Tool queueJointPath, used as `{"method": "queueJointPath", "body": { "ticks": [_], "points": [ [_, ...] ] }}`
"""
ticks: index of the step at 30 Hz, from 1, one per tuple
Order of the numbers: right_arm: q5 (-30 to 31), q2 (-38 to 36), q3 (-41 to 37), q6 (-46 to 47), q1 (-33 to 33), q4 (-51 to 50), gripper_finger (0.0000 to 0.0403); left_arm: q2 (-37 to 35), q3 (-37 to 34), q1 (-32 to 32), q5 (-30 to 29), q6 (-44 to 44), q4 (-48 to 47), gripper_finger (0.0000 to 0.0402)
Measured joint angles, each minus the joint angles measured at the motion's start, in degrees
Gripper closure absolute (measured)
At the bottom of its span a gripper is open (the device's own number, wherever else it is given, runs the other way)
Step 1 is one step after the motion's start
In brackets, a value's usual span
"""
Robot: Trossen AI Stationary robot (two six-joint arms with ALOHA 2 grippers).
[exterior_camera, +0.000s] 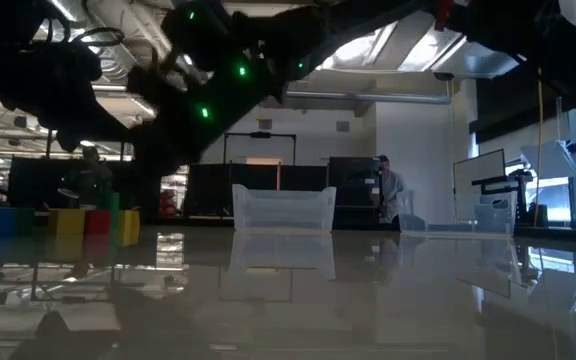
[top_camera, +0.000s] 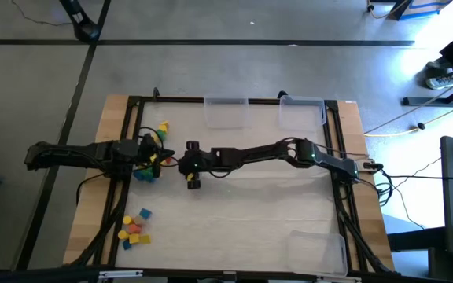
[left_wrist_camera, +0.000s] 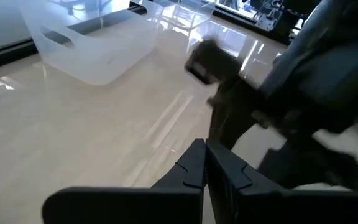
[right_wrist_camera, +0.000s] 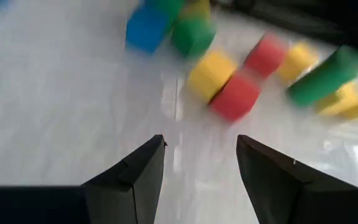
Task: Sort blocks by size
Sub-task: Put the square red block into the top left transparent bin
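Several small blocks lie on the table in two clusters: one at the left middle (top_camera: 154,153), with a yellow one (top_camera: 163,128) and a blue one (top_camera: 143,175) at its edges, and one near the front left (top_camera: 134,228). My left gripper (top_camera: 156,153) is shut and empty over the first cluster; its closed fingers show in the left wrist view (left_wrist_camera: 204,158). My right gripper (top_camera: 176,163) is open just right of that cluster. In its wrist view (right_wrist_camera: 201,155) a red block (right_wrist_camera: 235,96), a yellow block (right_wrist_camera: 211,73), and blue, green and other blocks lie just ahead of the fingers.
Two clear trays (top_camera: 226,111) (top_camera: 302,112) stand at the table's far edge, and a third (top_camera: 318,251) at the front right. The two arms' grippers are close together at the left middle. A person (exterior_camera: 390,190) stands in the room behind the table.
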Motion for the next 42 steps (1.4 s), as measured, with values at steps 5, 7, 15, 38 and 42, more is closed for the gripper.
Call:
{"method": "queueJointPath", "body": {
  "ticks": [5,7,15,38,42],
  "points": [
    [-0.03,0.26,0.08,1.02,-1.46,2.96,0.0201,-0.02,0.0,0.0,-1.69,-0.11,-1.78,0.0401],
    [0.01,0.36,0.0,1.52,-1.65,2.81,0.0201,-0.01,0.0,0.0,-1.75,-1.14,-4.78,0.0402],
    [0.7,3.78,0.07,3.23,-1.94,17.58,0.0201,-0.02,0.2,0.0,-5.8,-4.37,-10.66,0.0402],
    [1.9,11.58,0.0,9.05,-5.11,31.33,0.0201,17.95,-0.34,3.21,-11.48,-16.78,-15.21,0.0401],
    [1.84,11.13,0.02,9.07,-5.07,28.15,0.0201,21.32,-0.52,3.17,-6.83,-16.35,-13.73,0.0401]
  ]
}}
